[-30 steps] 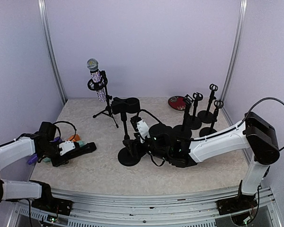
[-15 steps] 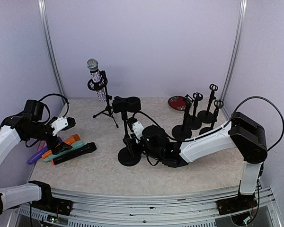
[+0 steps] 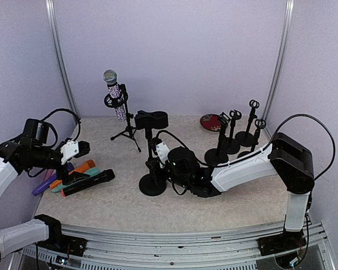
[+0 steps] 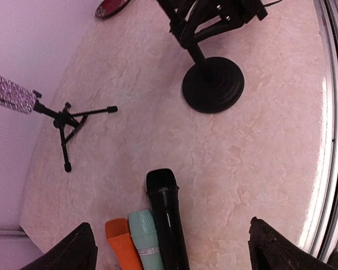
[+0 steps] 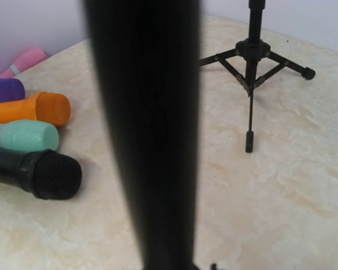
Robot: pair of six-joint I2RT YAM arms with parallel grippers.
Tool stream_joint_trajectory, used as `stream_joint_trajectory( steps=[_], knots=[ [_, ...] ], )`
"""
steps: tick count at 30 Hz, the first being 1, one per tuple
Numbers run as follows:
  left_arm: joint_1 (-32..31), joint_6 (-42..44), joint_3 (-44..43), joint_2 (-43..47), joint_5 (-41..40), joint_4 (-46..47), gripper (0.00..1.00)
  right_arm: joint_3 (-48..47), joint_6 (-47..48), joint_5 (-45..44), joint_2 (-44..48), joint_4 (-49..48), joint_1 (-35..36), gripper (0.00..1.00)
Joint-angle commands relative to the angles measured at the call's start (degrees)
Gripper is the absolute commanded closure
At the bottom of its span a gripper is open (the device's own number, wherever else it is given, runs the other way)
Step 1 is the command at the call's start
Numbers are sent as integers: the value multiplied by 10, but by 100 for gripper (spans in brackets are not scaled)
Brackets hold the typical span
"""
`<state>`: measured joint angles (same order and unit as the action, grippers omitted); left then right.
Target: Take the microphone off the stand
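One glitter mic (image 3: 116, 94) is carried on a tripod (image 3: 125, 133) at the back left of the table (image 3: 112, 209). Its long axis is set near upright, with the head at the top, tipped slightly leftward in the top view, and the handle pointed down. A black mic (image 3: 89, 183) is laid flat on the table at the left, its long axis slanted and its head turned toward the round-base stand (image 3: 152, 185). An orange mic (image 5: 36, 108), a teal mic (image 5: 22, 136) and a purple mic (image 5: 4, 90) are laid side by side next to it. The left hand (image 3: 83, 148) is raised above this row, its fingers (image 4: 79, 250) spread wide with nothing between them. The right hand (image 3: 154, 163) is placed at the pole of the round-base stand. That hand is closed on the pole.
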<state>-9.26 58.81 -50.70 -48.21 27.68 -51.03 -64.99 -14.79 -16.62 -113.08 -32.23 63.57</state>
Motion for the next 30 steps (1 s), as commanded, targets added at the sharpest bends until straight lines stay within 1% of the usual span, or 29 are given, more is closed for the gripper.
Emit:
stream_joint_trajectory(
  steps=[1, 3, 6, 10, 16, 23, 27, 30],
  knots=[
    [-74, 53, 17, 71, -15, 54, 10, -52, -41, 38, 54, 18, -5, 100],
    [-111, 76, 34, 101, -52, 91, 10, -93, -61, 62, 57, 67, -7, 100],
    [-157, 131, 55, 127, -83, 119, 11, -144, -95, 86, 61, 128, -7, 100],
    [-214, 171, 86, 144, -121, 173, 14, -181, -152, 121, 69, 150, -7, 100],
    [-292, 245, 131, 137, -184, 228, 19, -222, -188, 171, 79, 170, -6, 100],
    [-328, 265, 167, 123, -224, 304, 28, -229, -207, 203, 98, 173, -2, 100],
    [-344, 272, 168, 110, -230, 316, 30, -218, -228, 216, 108, 154, -1, 100],
    [-360, 279, 170, 100, -242, 326, 34, -217, -239, 233, 109, 138, 2, 100]
  ],
)
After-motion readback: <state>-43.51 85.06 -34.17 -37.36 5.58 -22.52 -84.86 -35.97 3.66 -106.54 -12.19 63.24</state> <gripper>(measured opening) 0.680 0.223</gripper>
